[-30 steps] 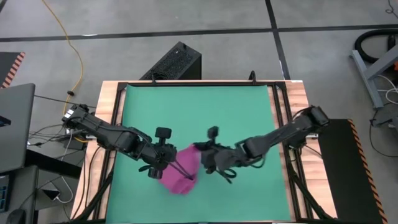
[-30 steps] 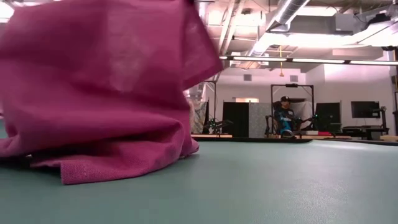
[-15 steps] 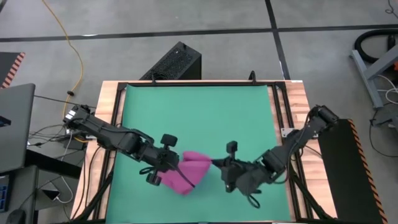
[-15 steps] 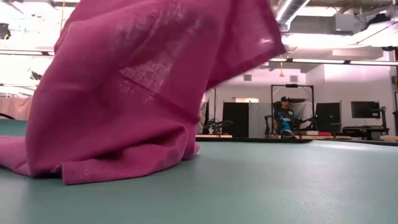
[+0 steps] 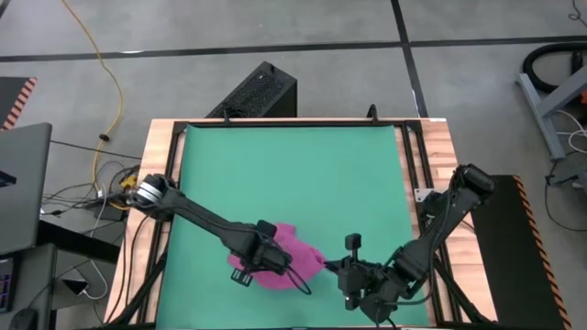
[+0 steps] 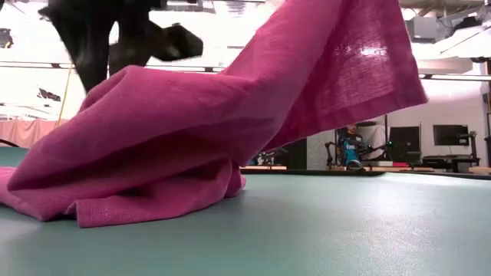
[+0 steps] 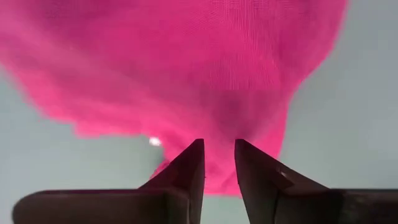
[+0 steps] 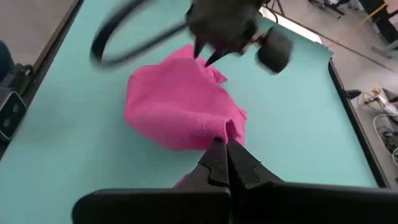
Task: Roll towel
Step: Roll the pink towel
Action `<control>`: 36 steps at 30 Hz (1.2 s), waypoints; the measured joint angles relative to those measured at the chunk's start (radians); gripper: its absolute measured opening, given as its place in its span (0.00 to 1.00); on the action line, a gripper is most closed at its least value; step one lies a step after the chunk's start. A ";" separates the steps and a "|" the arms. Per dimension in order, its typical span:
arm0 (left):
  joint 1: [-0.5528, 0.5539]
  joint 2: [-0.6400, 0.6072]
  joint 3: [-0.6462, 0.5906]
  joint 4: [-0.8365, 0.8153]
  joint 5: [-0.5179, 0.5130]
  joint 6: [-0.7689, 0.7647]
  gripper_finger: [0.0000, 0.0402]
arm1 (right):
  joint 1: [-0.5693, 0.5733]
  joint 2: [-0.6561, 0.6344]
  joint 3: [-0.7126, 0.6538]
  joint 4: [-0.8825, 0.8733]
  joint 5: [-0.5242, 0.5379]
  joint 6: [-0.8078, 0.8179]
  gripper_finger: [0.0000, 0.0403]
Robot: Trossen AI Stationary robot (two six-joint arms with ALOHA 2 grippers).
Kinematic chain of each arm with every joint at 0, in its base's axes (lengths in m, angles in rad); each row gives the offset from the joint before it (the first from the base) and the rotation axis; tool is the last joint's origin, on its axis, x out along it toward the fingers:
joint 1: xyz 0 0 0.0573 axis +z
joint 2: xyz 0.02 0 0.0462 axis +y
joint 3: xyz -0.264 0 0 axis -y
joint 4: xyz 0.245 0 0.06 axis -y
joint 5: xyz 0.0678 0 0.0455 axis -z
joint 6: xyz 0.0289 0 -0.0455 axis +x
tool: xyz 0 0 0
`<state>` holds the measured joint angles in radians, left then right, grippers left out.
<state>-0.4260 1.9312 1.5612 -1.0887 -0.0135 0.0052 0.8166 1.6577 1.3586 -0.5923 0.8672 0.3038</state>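
The magenta towel [image 5: 282, 249] lies bunched on the green mat [image 5: 293, 174] near the table's front edge. One corner rises high to the right in the low view [image 6: 360, 54]. My left gripper [image 7: 219, 146] points straight down over the towel's left part, its fingers a small gap apart with nothing between them. My right gripper [image 8: 225, 148] comes in from the near right and is shut on the towel [image 8: 174, 112]. The low view shows my left gripper as a dark shape [image 6: 92, 46] behind the heap. My left gripper stands right at the towel's top, and I cannot tell whether its fingertips touch the cloth. My right gripper pinches a fold at the towel's right end [image 8: 232, 127] between its two fingers, slanting down from the near right. That end is lifted and drawn taut; the rest [image 6: 138, 176] lies heaped on the mat.
The mat's far half [image 5: 293, 156] lies bare. Wooden rails [image 5: 163, 183] frame the mat. A black box [image 5: 261, 92] sits beyond the far edge, and a laptop [image 5: 18, 183] and cables are off to the left. A person sits far back in the room [image 6: 351, 146].
My left gripper has dropped down and gone a little toward the table's front edge, over the towel. The towel's left part, held high before, has sunk into a low heap. My right gripper has gone toward the near right, drawing the towel's right end out.
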 joint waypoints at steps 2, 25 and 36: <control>0.010 0.018 0.000 0.008 0.017 -0.007 0.17 | 0.008 0.000 0.000 0.000 -0.001 0.004 0.00; 0.396 -0.357 -0.468 0.803 0.252 0.320 0.19 | 0.101 0.026 -0.085 0.122 -0.137 0.223 0.00; 0.469 -0.187 -0.477 0.869 0.376 0.427 0.40 | 0.029 0.118 -0.085 0.151 -0.311 0.222 0.00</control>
<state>0.0426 1.7446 1.0843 -0.2198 0.3621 0.4322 0.8461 1.7760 1.2735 -0.4413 0.5563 0.5258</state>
